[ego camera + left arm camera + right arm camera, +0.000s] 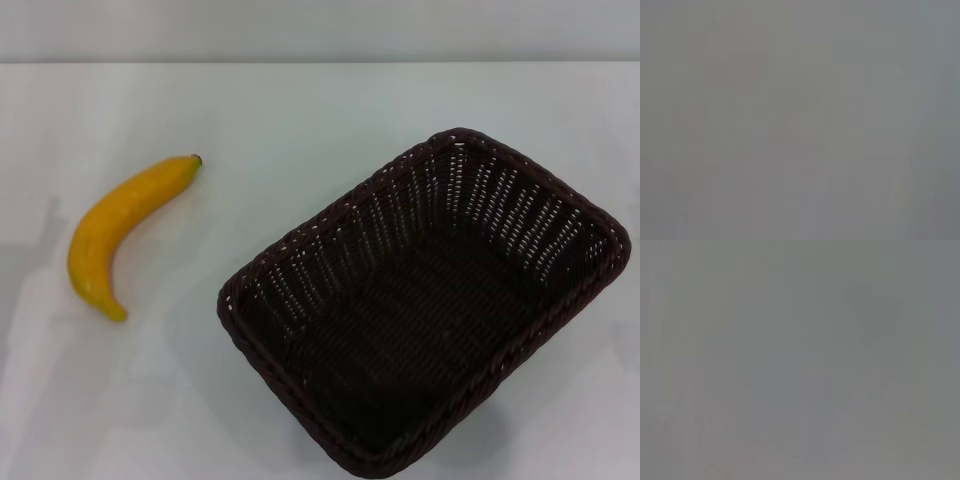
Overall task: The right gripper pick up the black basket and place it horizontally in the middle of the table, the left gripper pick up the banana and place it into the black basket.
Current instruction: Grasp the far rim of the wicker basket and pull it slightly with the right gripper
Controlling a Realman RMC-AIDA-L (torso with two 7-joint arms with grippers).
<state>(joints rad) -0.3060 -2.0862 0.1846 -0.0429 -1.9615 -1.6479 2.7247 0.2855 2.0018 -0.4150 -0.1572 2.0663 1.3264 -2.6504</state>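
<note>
- Nearest you in the head view is the black basket [425,310], sitting empty on the robot's right side of the table [300,110], turned at a slant with one corner towards the camera, so it is not yet set horizontally or in the middle.
- You should expect the basket to be light and fairly stiff. Its open-weave sloping sides may flex a little, and the braided rim looks like the firmest place to pinch.
- Take the rim at the middle of a long side, one finger inside and one outside. A corner grip would probably let it swing.
- Your banana [120,232] lies well apart on the robot's left, curved, dark tip pointing away from the camera.
- Its skin looks smooth and likely slippery. Grip across the thick middle, with the fingers straddling the curve.
- Neither the right gripper nor the left gripper shows in any view; both wrist views give only blank grey, so you cannot tell whether the fingers are spread or closed.
</note>
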